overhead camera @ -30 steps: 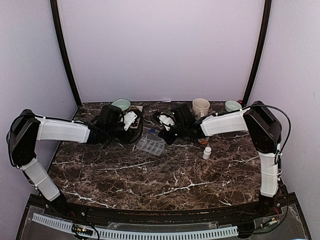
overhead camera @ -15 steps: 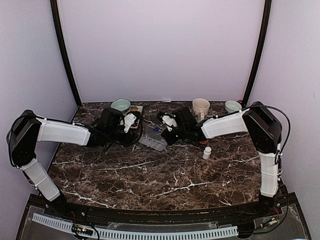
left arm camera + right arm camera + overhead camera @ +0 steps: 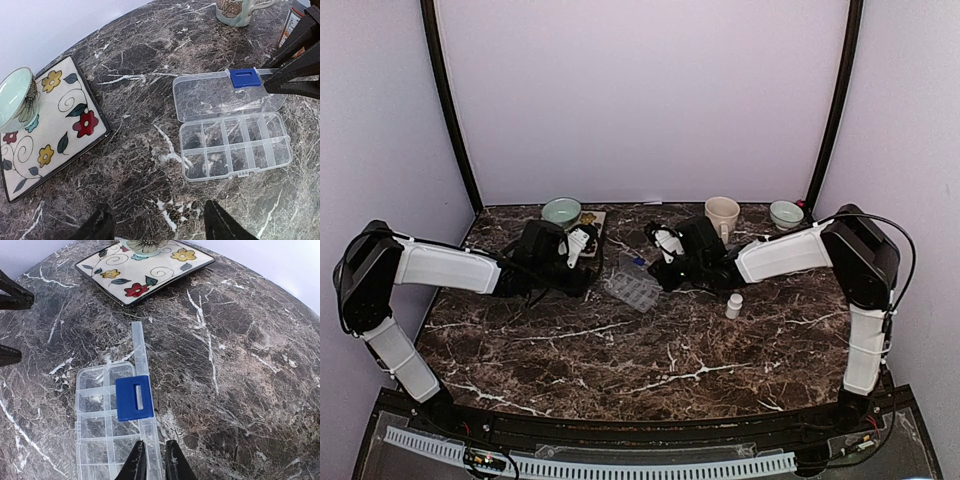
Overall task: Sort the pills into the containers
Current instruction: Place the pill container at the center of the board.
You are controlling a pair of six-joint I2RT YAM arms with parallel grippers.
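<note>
The right gripper [image 3: 154, 460] is straddling the free rim of the lid [image 3: 220, 95], its fingers nearly together on either side of the clear edge, just beside the blue latch [image 3: 135, 397]. Whether it is clamping the rim or only flanking it cannot be told. The left gripper [image 3: 157, 227] is hanging wide open and empty, left of the pill organizer [image 3: 235, 147]. The organizer is sitting at the far middle of the table [image 3: 150, 60], lid swung open toward the far side, cells looking empty. The opening step seems to be ending. To do it well, the right gripper should be parting fully and rising straight off the rim, so the light box is not dragging along or flipping shut.
</note>
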